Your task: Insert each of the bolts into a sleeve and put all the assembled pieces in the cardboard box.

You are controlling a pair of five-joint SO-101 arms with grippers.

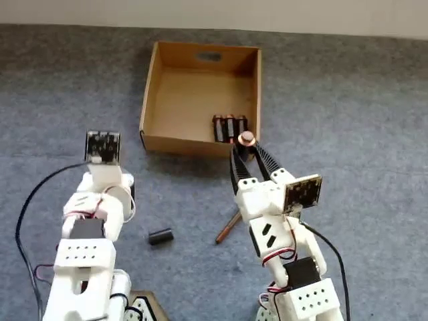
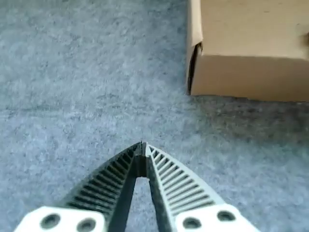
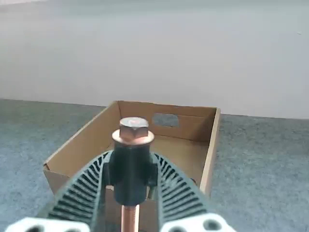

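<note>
The cardboard box point(image 1: 150, 93) stands open at the table's far middle, with three assembled pieces point(image 1: 229, 127) in its near right corner. My right gripper point(image 1: 247, 150) is shut on a black sleeve point(image 3: 129, 174) with a copper bolt point(image 3: 133, 130) through it, held upright just in front of the box's near wall point(image 3: 79, 147). A loose copper bolt point(image 1: 229, 227) lies on the carpet beside the right arm. A loose black sleeve point(image 1: 160, 236) lies between the arms. My left gripper point(image 2: 141, 146) is shut on nothing above the carpet, short of the box's near left corner point(image 2: 193, 72).
Grey carpet point(image 1: 348, 120) covers the table around the box. A cable point(image 1: 27, 207) loops at the left arm's side. A small brown object point(image 1: 144, 304) sits at the front edge by the left arm's base.
</note>
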